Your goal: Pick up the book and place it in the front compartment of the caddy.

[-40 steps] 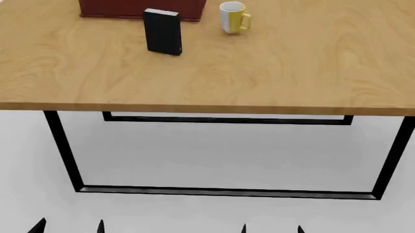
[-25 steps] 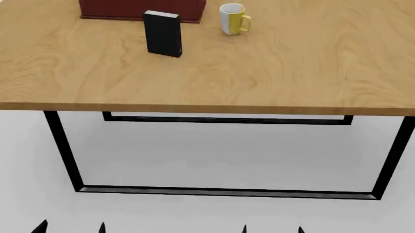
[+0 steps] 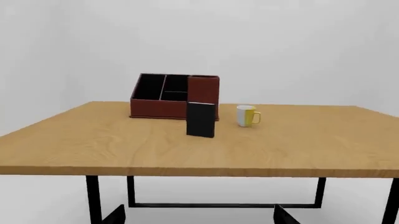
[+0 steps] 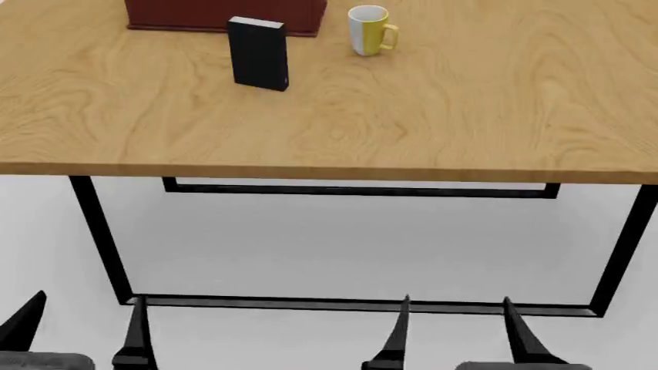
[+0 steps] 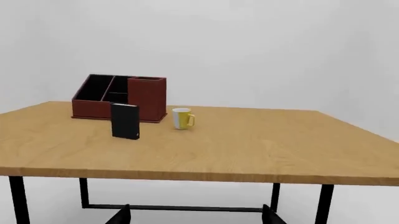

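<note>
The book (image 4: 257,54) stood upright on the worktop (image 4: 411,123), just in front of the caddy (image 4: 226,15) and untouched, with the white-and-yellow mug (image 4: 368,29) off to one side of it. So nothing had been picked up yet.

What changed: half a second earlier only the tips of my fingers poked into the bottom of the head view, and now both grippers had come up noticeably. My left gripper (image 4: 77,331) and right gripper (image 4: 458,331) were still below the worktop edge and well short of the book, both with jaws spread wide and holding nothing. I'd call that the start of the reach, arms lifting to clear the worktop edge before going in.

The head view cut off most of the caddy, only its front wall showed, so I couldn't see the compartments from there. The left wrist view helped a lot: it showed the caddy (image 3: 174,95) whole, black-lined cells and the tall corner wall, with the book (image 3: 201,119) standing right in front of that tall corner. The right wrist view showed the gap between book (image 5: 125,121) and mug (image 5: 182,118) more clearly.
</note>
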### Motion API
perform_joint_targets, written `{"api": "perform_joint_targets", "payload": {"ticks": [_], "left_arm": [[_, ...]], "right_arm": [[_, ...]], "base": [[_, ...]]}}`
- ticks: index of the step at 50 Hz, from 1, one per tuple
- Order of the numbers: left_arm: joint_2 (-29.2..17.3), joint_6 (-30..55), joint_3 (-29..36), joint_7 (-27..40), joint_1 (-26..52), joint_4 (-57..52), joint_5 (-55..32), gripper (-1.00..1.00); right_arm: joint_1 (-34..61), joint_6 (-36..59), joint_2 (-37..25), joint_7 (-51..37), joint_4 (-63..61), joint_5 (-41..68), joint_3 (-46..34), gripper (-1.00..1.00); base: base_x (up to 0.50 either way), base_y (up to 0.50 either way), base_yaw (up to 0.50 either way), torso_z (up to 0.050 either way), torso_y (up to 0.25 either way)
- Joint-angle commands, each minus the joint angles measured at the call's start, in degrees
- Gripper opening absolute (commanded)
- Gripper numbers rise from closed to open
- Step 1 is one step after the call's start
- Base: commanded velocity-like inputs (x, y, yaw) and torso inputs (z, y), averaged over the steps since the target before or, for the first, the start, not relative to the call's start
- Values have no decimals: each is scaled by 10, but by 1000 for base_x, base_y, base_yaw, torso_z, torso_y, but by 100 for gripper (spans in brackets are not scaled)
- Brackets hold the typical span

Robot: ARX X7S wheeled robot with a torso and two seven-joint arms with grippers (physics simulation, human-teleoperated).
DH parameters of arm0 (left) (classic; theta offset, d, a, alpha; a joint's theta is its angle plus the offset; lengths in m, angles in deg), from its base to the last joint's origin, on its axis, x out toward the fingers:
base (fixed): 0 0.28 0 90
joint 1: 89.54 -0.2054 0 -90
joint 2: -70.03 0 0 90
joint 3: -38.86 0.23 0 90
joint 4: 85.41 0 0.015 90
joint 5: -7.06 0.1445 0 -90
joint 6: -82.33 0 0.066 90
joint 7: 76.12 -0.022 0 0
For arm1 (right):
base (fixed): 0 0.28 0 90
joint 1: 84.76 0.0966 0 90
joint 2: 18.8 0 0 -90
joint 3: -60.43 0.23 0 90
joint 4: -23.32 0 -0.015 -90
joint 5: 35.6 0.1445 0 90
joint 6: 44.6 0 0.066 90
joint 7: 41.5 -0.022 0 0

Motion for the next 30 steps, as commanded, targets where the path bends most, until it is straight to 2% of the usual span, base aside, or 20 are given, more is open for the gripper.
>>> {"api": "perform_joint_targets", "payload": {"ticks": [1,11,13,15,17,18,20,23,26,30], "left_arm": [[-28,142,-22,26,48,-160,-32,100],[-46,308,-62,62,80,-331,-87,100],[-48,339,-68,68,88,-355,-97,100],[-51,366,-74,74,94,-376,-105,100],[-50,392,-90,80,98,-402,-121,100],[-63,397,-97,108,98,-409,-148,100],[-166,336,-79,245,87,-409,-286,100],[-326,216,9,424,94,-409,-407,100],[-402,147,71,506,108,-409,-440,100],[-432,106,103,531,107,-407,-439,100]], "right_arm": [[25,157,-34,-21,-183,12,22,100],[77,366,-56,-54,-356,20,47,100],[82,370,-77,-91,-368,64,60,100],[90,336,-201,-262,-368,236,52,100],[118,260,-335,-434,-368,400,-8,100],[137,217,-389,-503,-368,435,-48,100],[188,152,-476,-590,-368,481,-136,100],[261,91,-541,-656,-368,506,-248,100],[319,49,-571,-689,-368,508,-332,100],[362,29,-581,-706,-367,504,-394,100]], "base": [[0,0,0,0,0],[0,0,0,0,0],[0,0,0,0,0],[0,0,0,0,0],[0,0,0,0,0],[0,0,0,0,0],[0,0,0,0,0],[0,0,0,0,0],[0,0,0,0,0],[66,204,0,0,0]]}}
